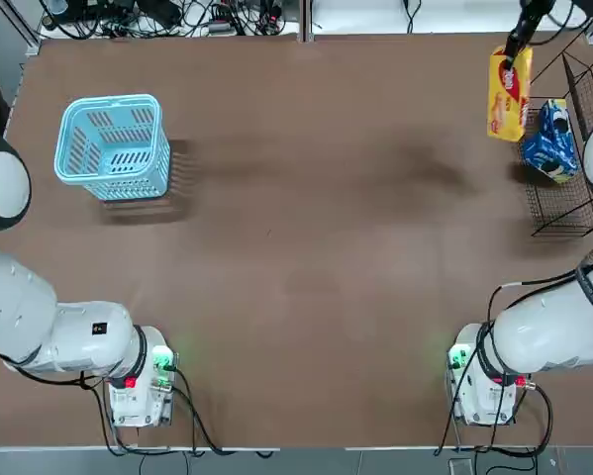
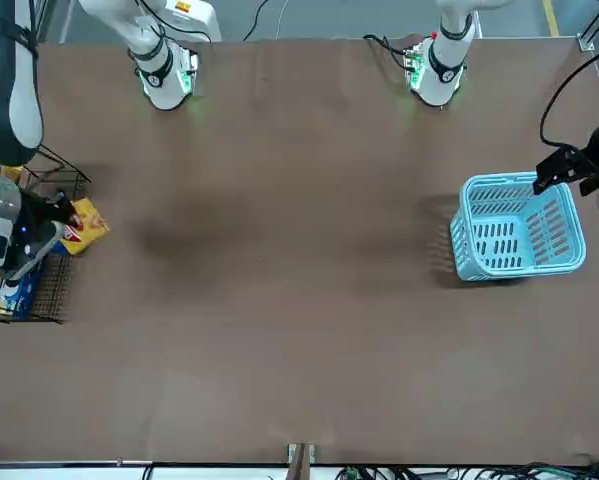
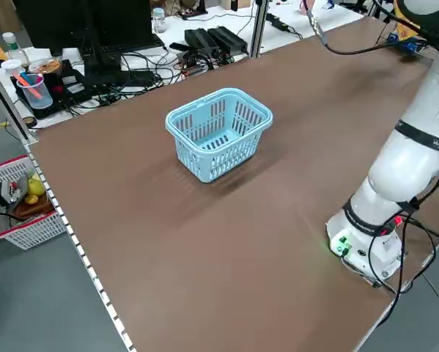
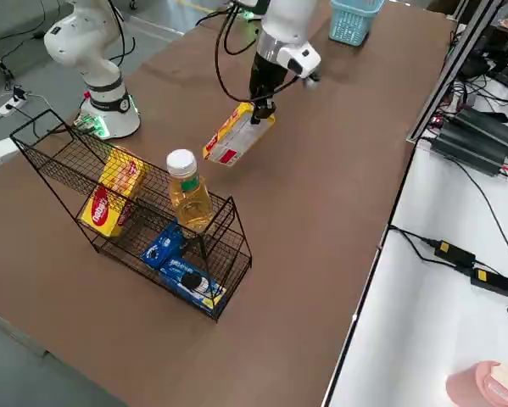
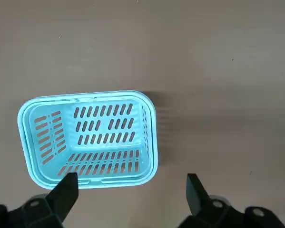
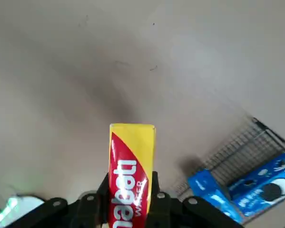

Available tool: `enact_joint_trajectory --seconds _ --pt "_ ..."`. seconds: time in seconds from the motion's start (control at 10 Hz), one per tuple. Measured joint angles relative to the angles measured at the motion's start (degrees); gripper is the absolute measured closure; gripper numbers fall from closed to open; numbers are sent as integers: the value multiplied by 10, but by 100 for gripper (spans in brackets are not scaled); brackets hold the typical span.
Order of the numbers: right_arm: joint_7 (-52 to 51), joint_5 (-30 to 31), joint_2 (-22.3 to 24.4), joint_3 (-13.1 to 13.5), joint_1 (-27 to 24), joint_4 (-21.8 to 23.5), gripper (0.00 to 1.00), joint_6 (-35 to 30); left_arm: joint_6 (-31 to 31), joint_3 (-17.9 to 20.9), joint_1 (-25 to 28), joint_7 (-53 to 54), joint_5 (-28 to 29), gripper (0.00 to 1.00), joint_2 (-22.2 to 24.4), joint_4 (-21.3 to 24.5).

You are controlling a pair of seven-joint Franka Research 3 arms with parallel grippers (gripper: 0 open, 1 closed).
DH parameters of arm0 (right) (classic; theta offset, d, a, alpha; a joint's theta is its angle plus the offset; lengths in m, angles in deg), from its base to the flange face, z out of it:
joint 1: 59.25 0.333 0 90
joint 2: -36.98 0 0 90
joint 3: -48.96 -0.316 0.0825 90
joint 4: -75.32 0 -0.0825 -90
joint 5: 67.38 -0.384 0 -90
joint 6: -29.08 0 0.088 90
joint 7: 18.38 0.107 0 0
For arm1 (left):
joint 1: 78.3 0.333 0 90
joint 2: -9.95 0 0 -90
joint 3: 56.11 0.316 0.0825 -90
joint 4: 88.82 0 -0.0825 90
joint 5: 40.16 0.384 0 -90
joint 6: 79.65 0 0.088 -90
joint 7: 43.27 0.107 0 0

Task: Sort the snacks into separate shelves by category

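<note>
The right claw [image 6: 130, 190] hangs over the bench [image 1: 306, 257], its arm [image 4: 287, 25] bent out and round to reach down from above; its two black fingers are clamped on a yellow snack box [image 6: 132, 156], long, narrow and smooth-faced, with a red panel and white lettering; the box is held off the bench, tilted in the right side view. Just beside that claw stands the rack [image 6: 237, 152], thin black wire with an open frame and a fine mesh floor; two glossy blue packets [image 4: 190, 284] [image 4: 164, 246] lie near each other at its nearer end, while yellow packaging [image 4: 114, 191] with a red logo sits farther along in it; a clear bottle [image 4: 190, 195] of amber liquid, white-capped, shows at the rack between them, though I cannot tell which tier carries it.

The left claw [image 5: 132, 180] points down over the bench, well apart from the rack, its fingers spread wide with nothing between them; near it sits the light blue basket [image 5: 85, 96], rigid plastic with rounded corners and slotted walls and floor.
</note>
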Motion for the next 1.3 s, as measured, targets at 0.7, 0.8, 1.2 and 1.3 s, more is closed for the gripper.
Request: enact_joint_trajectory --seconds 0.7,0.8,1.2,1.3 --pt "-429 108 -42 -11 3 -80 68 -52 0 0 0 0 0 0 0 -1" --pt "-465 112 -49 -12 5 -96 68 -83 0 0 0 0 0 0 0 -1" --pt "-613 210 -64 -13 6 -140 68 -150 0 0 0 0 0 0 0 -1" --pt "-633 229 -66 -13 6 -140 68 -150 0 0 0 0 0 0 0 -1"
